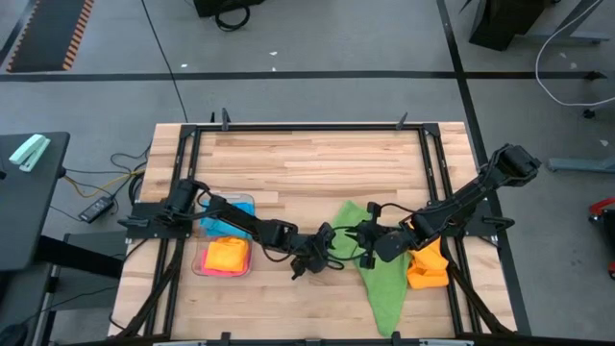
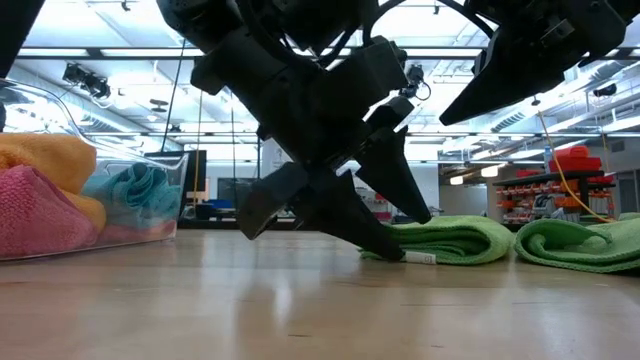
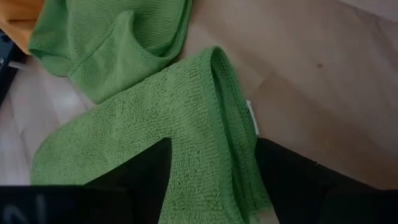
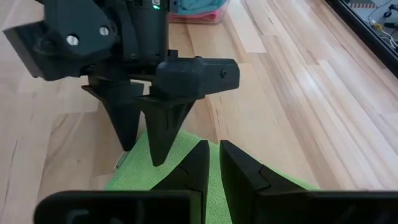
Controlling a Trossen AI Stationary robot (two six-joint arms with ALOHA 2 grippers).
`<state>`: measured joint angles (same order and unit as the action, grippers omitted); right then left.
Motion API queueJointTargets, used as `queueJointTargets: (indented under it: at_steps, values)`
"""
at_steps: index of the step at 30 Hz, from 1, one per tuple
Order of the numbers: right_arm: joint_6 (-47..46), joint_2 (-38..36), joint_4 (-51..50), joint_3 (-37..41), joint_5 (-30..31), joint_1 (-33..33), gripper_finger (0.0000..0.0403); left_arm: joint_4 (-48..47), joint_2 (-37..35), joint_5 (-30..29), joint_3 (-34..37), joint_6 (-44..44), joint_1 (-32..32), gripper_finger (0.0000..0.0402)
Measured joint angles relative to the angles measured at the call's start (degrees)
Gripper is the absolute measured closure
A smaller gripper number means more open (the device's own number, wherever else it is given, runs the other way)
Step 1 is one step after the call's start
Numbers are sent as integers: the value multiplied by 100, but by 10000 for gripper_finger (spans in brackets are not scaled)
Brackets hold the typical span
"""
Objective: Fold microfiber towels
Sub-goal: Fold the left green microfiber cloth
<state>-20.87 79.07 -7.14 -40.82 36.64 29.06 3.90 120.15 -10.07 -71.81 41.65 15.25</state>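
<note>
High view towels: 1 green, 2 orange, 1 blue
Green: rumpled, part-folded
Left end effector: wide, straddling green edge
Right end effector: narrow, holds nothing

Your left arm reaches low across the middle, its left gripper pointing down at the table with the fingers spread apart. Your right arm stretches in from the right side, right gripper nearly closed, empty.

green towel, orange towel, dark grippers

Green towel nubby cloth (looped pile); table smooth planked wood
</note>
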Motion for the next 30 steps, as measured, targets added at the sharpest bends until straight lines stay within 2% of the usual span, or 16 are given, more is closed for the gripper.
queueJointTargets:
  at_steps: [9, 16, 21, 25, 30]
  values:
    - [-2, 0, -2, 0, 0, 0, 355, -96, 41, 360, -14, -193, -61, 183]
    - [25, 0, 33, 0, 0, 0, 355, -168, 78, 410, -15, -23, -100, 181]
    - [29, 0, 70, 0, -7, 0, 355, -286, 141, 412, -21, -237, -197, 193]
    - [-169, 0, 69, 0, -209, 1, 355, -355, 150, 338, -19, -391, -267, 232]
    - [-639, 188, 21, 130, -230, 35, 355, -361, 160, 206, -13, -378, -323, 328]
